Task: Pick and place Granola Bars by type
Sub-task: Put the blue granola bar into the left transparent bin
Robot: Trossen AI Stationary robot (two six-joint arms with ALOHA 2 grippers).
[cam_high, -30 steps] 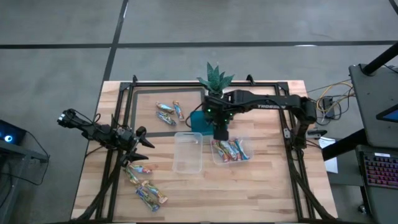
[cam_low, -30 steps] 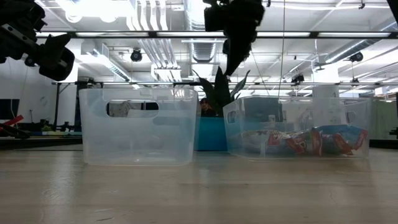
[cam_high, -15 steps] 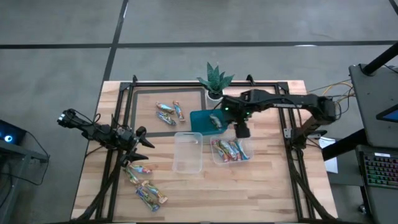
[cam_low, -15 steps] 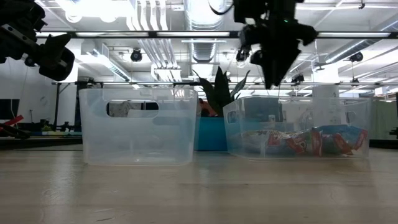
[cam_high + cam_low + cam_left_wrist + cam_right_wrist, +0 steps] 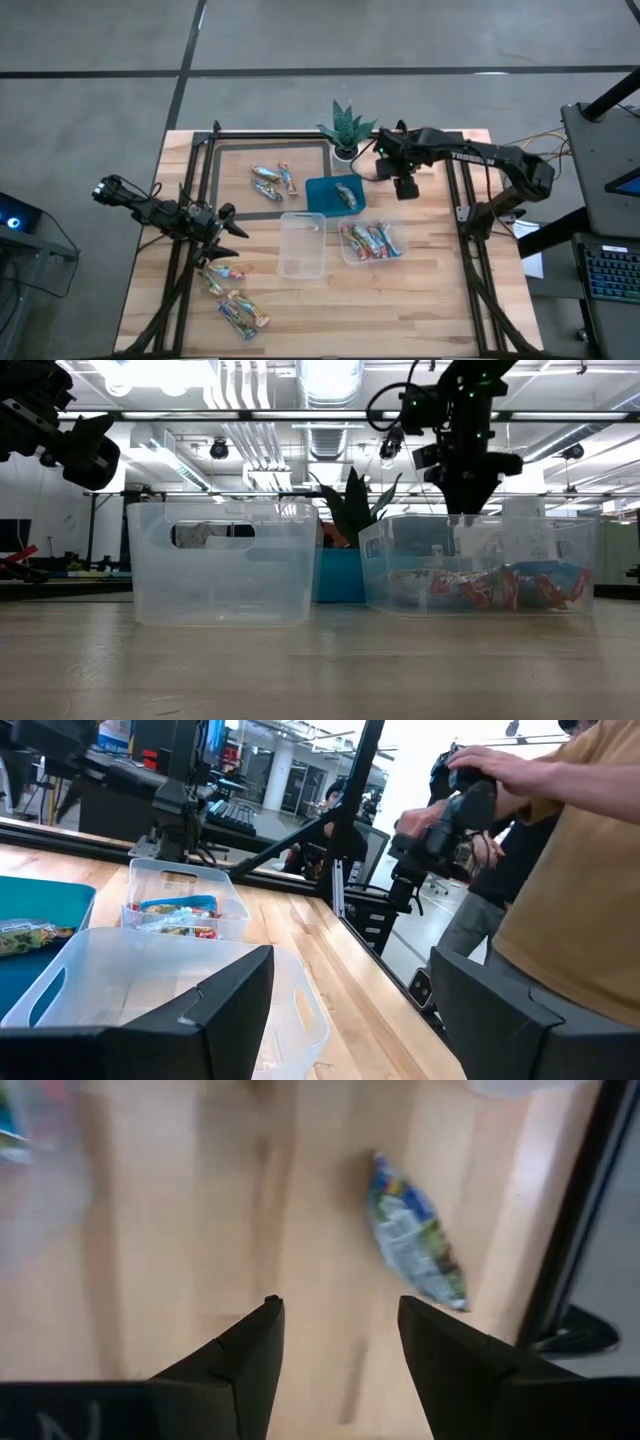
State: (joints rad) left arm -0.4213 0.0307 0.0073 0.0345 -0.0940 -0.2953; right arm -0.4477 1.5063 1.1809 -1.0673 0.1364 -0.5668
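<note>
Granola bars in shiny wrappers lie in groups: three at the far side (image 5: 272,180), several at the near left (image 5: 232,298), several in the right clear tub (image 5: 372,241), one in the teal tray (image 5: 346,194). The left clear tub (image 5: 302,244) holds none. My right gripper (image 5: 405,190) (image 5: 338,1308) hangs open above bare wood at the far right, pointing down, nothing between its fingers. One more bar (image 5: 415,1245) lies flat on the wood just beyond its fingertips. My left gripper (image 5: 232,222) (image 5: 350,990) waits open and level at the table's left.
A potted plant (image 5: 346,130) stands at the far edge, close to my right arm. A black frame (image 5: 262,138) runs round the table. In the left wrist view a person (image 5: 540,850) stands beyond the table's edge, holding a dark device.
My right gripper has swung from above the teal tray toward the table's far right corner, sinking a little and rolling its wrist. The bar in the tray, which the gripper covered a second ago, now shows lying there.
</note>
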